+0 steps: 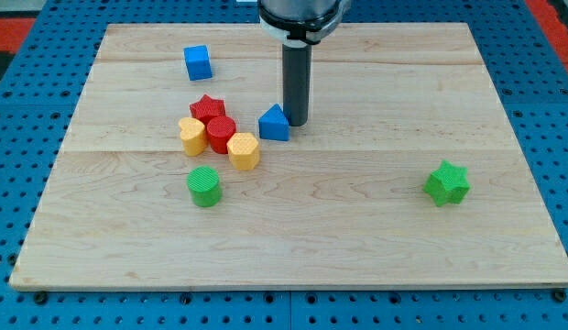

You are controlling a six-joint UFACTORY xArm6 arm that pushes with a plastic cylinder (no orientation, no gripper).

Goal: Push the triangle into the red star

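Gripper there is none on this arm: it ends in a straight dark rod, so nothing is grasped or released, and my tip (pixel 296 123) rests on the worktop (pixel 357 211) just to the view's right of the blue triangle (pixel 274 123), touching it or very nearly so.

That wooden worktop is the largest thing in view, a pale board of glued planks lying on a blue perforated base (pixel 18 302). The rod comes down from a wider dark mount at the view's top.

Among the blocks, the green star (pixel 446 182) sits alone, well apart at the view's right. The blue cube (pixel 198 62) stands towards the view's top left, apart from the rest. The green cylinder (pixel 204 187) lies below the central cluster, near it but not touching.

In the cluster, the red star (pixel 207 109) is at the top, left of the blue triangle with a small gap between them. A red cylinder (pixel 221 134) sits just below the red star, touching it. One yellow block (pixel 192 136), its shape hard to make out, presses against the cylinder's left side, and a yellow hexagon (pixel 244 150) against its lower right. The blue triangle is just above and right of that hexagon.
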